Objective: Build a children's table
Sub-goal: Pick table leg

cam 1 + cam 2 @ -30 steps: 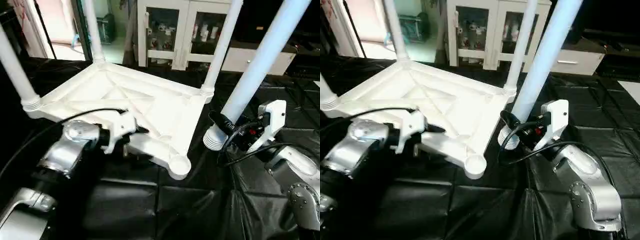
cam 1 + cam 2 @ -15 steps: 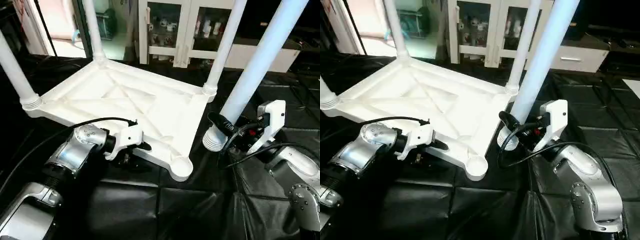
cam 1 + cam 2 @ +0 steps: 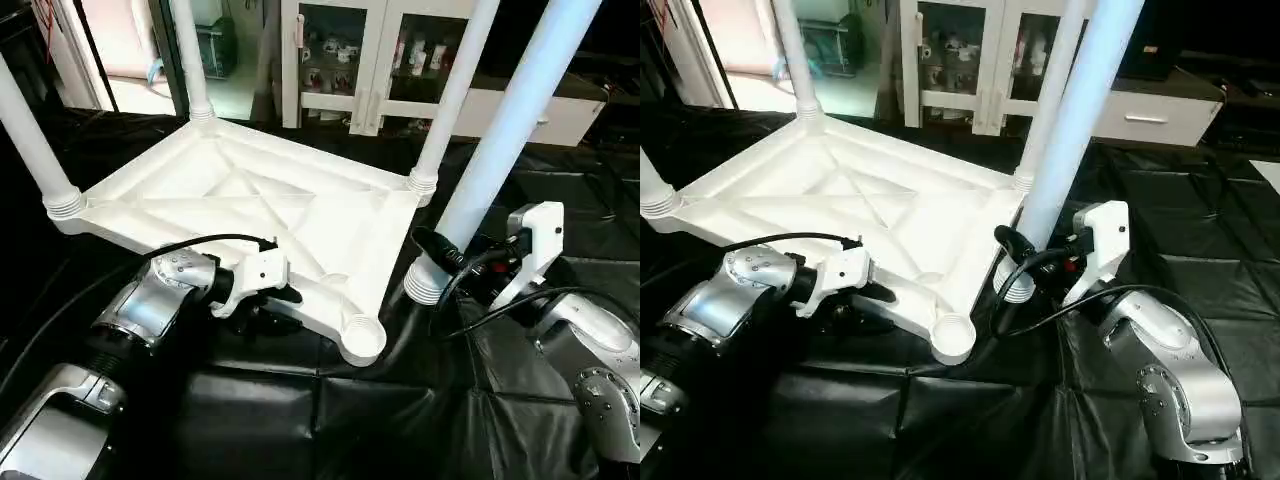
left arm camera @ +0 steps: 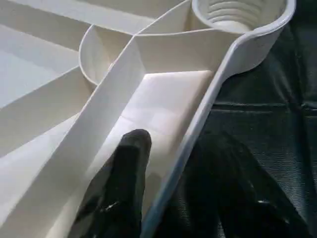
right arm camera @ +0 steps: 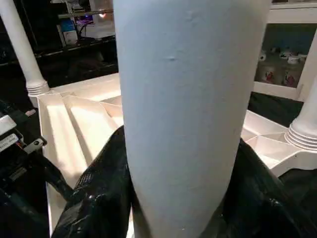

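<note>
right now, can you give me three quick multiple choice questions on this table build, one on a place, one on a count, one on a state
1. Where is the empty corner socket of the table top?
A. the corner nearest the robot
B. the far corner by the cabinets
C. under the left forearm

2. How many legs already stand in their sockets?
A. one
B. two
C. three

3. What is the right gripper doing?
A. hanging open over the sheet
B. shut on the fourth leg
C. pressing on the top's ribs

Answers: 1 A, the open ring sits at the near corner, beside the left gripper. 2 C, three legs rise from three corners while the fourth is off to the side. 3 B, its black fingers flank the white tube on both sides.
</note>
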